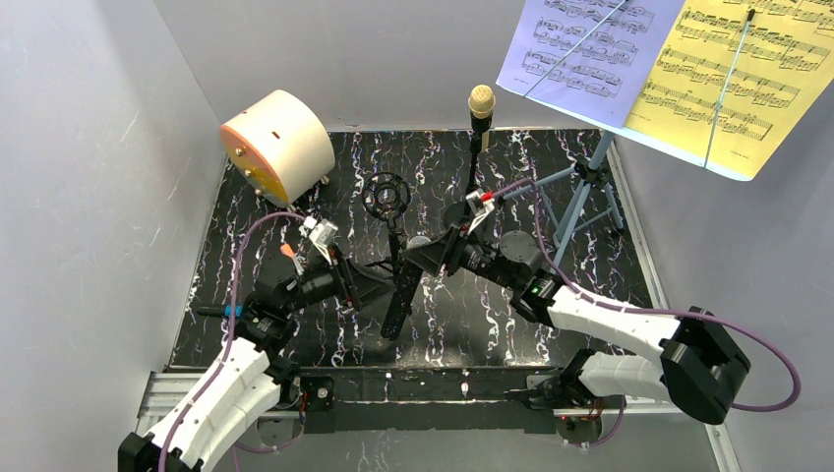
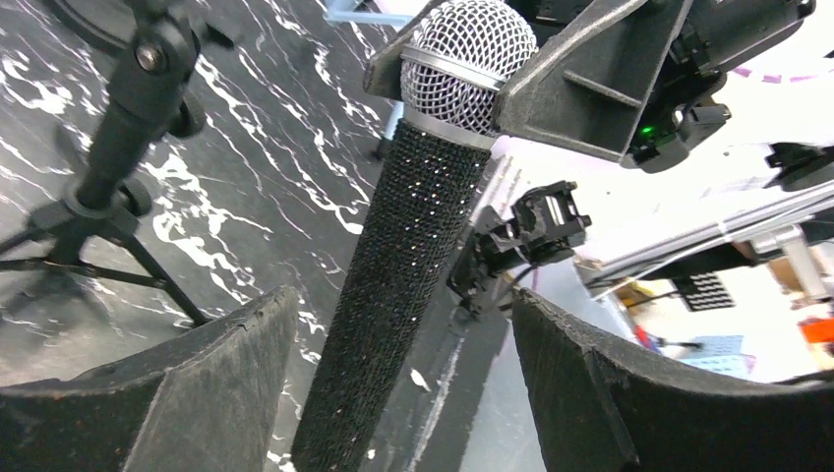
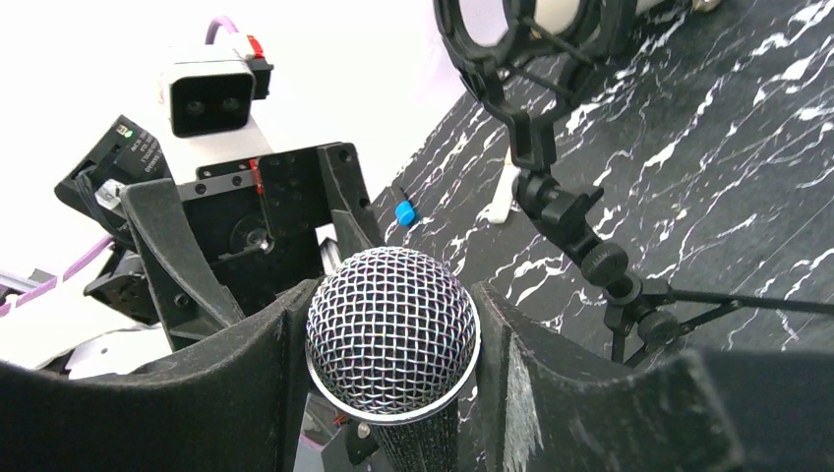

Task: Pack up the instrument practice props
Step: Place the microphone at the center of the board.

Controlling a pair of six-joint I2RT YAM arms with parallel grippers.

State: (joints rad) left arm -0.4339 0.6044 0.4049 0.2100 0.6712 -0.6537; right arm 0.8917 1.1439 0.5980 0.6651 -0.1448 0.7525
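Note:
A silver-headed microphone [image 1: 403,287] with a black glitter handle hangs slanted above the marbled mat. My right gripper [image 1: 430,258] is shut on its mesh head [image 3: 391,329], with both pads against the mesh. My left gripper [image 1: 377,291] stands open around the handle [image 2: 393,285], with a wide gap on the right side. Just behind stands the black tripod mic pole [image 1: 387,202] with its empty ring mount. At the back, a cream microphone [image 1: 481,99] sits on a black pole. The blue tripod music rack [image 1: 582,192] carries a lavender score sheet [image 1: 580,49] and a yellow one [image 1: 747,79].
A big cream cylinder with an orange face [image 1: 278,145] lies at the back left of the mat [image 1: 295,211]. The tripod pole's legs [image 2: 89,265] spread close to the left of my left fingers. Grey walls close in the left, back and right sides.

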